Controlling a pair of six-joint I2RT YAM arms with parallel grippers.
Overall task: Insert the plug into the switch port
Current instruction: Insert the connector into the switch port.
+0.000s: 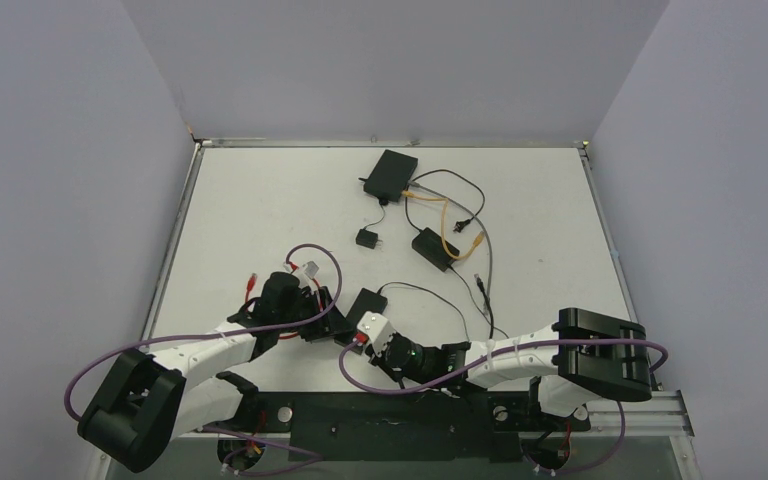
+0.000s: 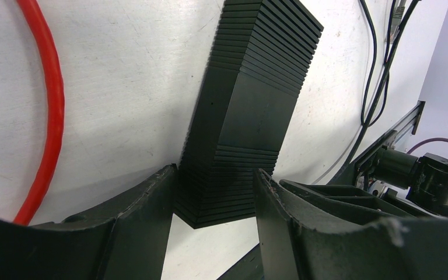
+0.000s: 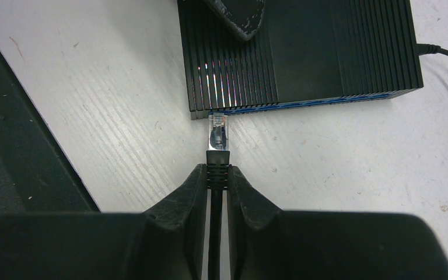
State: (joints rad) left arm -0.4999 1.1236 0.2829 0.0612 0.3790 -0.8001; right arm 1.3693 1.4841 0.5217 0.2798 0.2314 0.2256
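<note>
The fingers [image 3: 186, 198] of the right gripper [image 3: 217, 175] are closed tight on the plug [image 3: 219, 131], one on each side of its black boot. The plug has a clear plastic head with a small latch on top, and behind it comes the black boot and a black cable [image 3: 214, 233] that runs back between the fingers. The whole clear head stands out in front of the fingertips and points far, to the switch [image 3: 303, 52]. Its tip meets the near face of the switch at the left end of that face. The clear part is still outside, and it is not possible to tell if the tip is already in a port.

The switch is a flat black box with fine ribs at both ends and a smooth band in the middle. A thin blue line shows along its near lower edge. It lies on the white table [image 1: 260, 200], near the front, between the two arms.

The left gripper [image 2: 216, 192] holds the switch at the same end as the plug. Its fingers [image 2: 146, 210] stand half apart with the ribbed end of the box between them, and they press on both of its sides.

A red cable [image 2: 49, 116] curves on the table just left of the left gripper. Further away, at the far side of the table, lie two more black boxes [image 1: 390, 172] with a yellow cable [image 1: 450, 225] and thin black wires between them.
</note>
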